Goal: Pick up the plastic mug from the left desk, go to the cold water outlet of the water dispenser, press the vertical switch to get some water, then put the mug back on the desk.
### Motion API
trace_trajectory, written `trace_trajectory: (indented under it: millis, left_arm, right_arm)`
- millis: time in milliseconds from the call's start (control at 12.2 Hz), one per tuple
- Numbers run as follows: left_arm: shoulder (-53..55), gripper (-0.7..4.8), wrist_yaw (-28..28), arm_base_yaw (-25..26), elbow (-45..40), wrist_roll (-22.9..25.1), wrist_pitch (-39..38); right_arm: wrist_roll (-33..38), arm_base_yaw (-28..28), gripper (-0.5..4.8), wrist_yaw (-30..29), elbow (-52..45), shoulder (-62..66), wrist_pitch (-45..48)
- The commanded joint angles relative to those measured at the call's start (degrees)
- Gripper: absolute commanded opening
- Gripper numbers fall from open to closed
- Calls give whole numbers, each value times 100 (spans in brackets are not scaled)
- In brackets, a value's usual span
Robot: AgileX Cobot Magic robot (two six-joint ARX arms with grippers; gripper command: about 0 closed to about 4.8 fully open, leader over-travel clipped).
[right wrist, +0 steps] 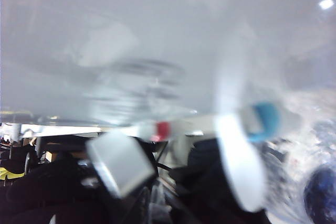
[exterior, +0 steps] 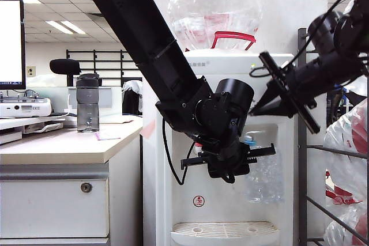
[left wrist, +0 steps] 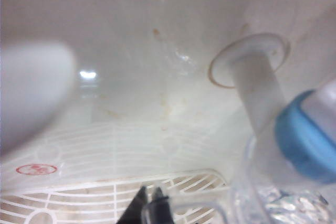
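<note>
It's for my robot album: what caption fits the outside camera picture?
Left gripper holds the plastic mug under the cold water outlet; right gripper nearby.

clear crinkled plastic mug [exterior: 262, 178]; glossy white water dispenser [exterior: 288, 142]; matt beige desk [exterior: 63, 148].

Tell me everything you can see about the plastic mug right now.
The plastic mug is clear, see-through plastic with crinkled walls and a thin clear handle. It hangs roughly upright inside the water dispenser recess, right under the cold water outlet with its blue collar, well above the drip tray. The left gripper is shut on its handle. Whether it holds water cannot be told. The right gripper is above, not touching it.
</note>
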Motion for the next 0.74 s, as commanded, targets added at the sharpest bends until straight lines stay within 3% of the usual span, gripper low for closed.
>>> trace_trajectory:
  millis: [82, 736]
  left_arm:
    - [-79, -7, 72, -44, 37, -2, 289]
    - [-81, -7, 72, -42, 37, 0, 291]
  right_arm:
    - [-2, -39, -5, 219, 9, -44, 133]
    - [-144, -107, -5, 450, 7, 17, -83]
